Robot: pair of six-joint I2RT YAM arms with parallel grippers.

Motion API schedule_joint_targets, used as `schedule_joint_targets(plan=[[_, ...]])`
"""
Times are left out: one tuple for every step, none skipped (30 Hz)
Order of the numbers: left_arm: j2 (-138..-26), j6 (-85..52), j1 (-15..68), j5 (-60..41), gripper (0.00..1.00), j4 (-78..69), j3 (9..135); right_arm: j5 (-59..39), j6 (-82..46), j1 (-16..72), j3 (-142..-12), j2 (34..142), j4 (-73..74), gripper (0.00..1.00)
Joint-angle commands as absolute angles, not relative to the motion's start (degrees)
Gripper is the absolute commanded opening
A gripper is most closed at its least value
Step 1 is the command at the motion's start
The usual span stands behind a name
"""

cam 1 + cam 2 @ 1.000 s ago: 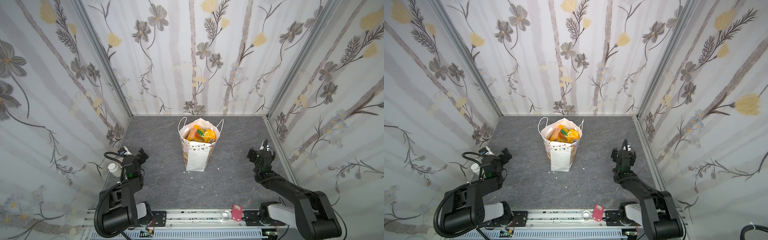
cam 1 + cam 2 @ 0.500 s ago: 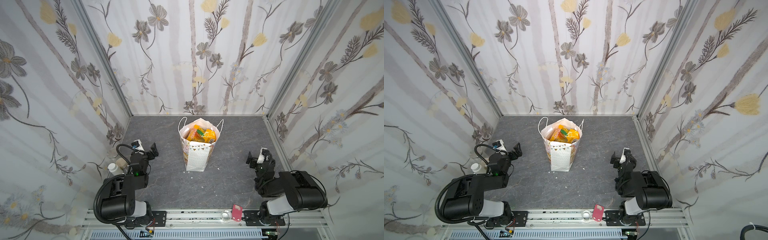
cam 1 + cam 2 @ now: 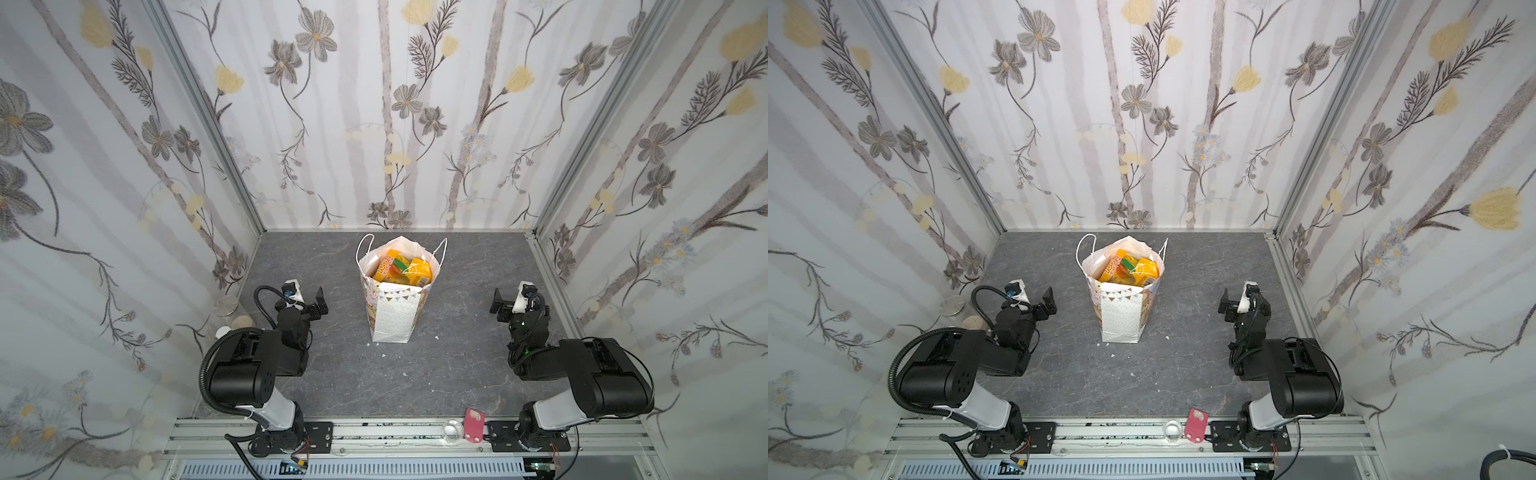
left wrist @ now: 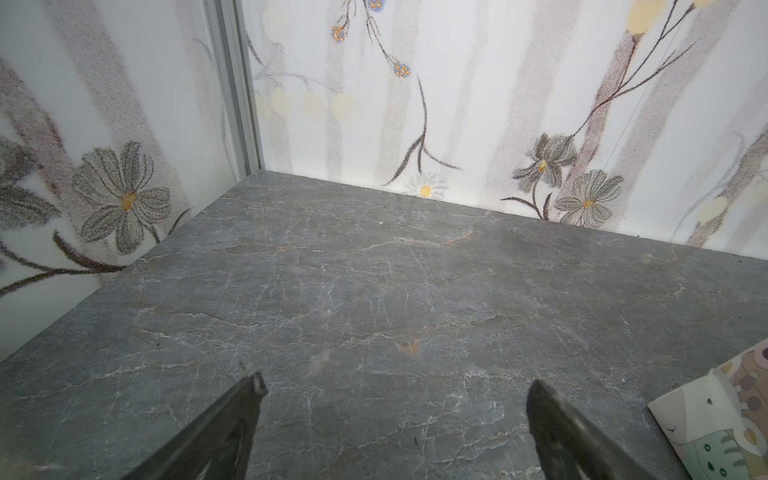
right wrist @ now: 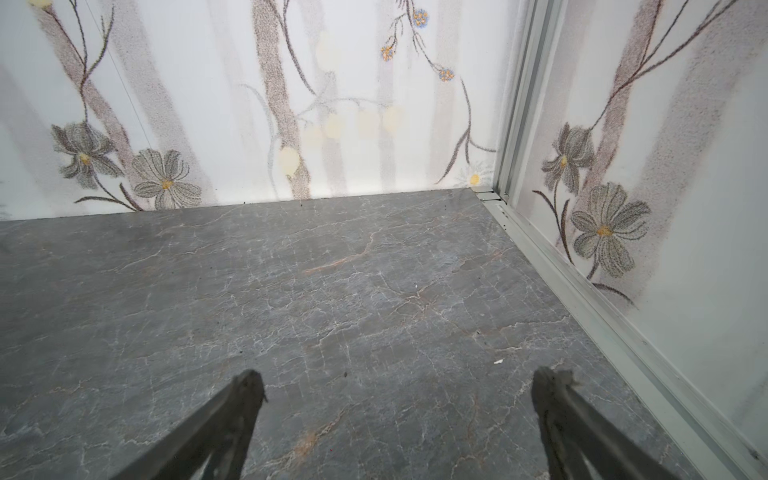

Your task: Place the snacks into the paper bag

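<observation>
Here, 1 upright paper bag (image 3: 392, 320) holds 3 visible snacks (image 3: 417, 272).

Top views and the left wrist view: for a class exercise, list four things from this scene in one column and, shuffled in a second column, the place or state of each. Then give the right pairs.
Column A
1. paper bag
2. snacks
3. left gripper
4. pink tag

Column B
a. open, holding nothing
b. standing upright in the middle of the table
c. lying by the front rail
d. inside the bag, showing at its open top

Pairs: 1-b; 2-d; 3-a; 4-c
</observation>
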State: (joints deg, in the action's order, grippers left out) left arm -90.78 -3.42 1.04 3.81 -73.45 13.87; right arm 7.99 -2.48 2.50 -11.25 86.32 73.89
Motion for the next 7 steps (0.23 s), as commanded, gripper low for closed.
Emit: schedule_joint_targets(plan=[[-90.69, -2.99, 1.12, 4.48, 1.0, -75.55, 14.23, 7.12, -1.18, 2.51, -11.6, 86.48, 75.01, 1.0], [-90.85, -2.97, 1.08, 4.53, 1.0, -76.04, 14.16, 7.03, -1.21, 2.46, -11.67, 86.48, 74.86, 1.0], [-90.86, -2.97, 1.1, 4.57, 1.0, -75.99, 14.08, 6.79, -1.21, 2.49, -11.77, 86.59, 74.69, 1.0], [-90.83, -2.98, 1.08, 4.48, 1.0, -75.76, 14.23, 6.81, -1.15, 2.45, -11.7, 86.51, 74.77, 0.99], [-90.88, -2.98, 1.06, 4.5, 1.0, -76.13, 14.15, 6.85, -1.2, 2.41, -11.69, 86.48, 74.76, 1.0], [-90.8, -2.95, 1.06, 4.4, 1.0, -75.83, 14.22, 6.86, -1.16, 2.46, -11.69, 86.48, 74.87, 0.99], [-90.89, -2.94, 1.05, 4.4, 1.0, -76.0, 14.15, 6.86, -1.21, 2.38, -11.65, 86.49, 74.84, 1.0]])
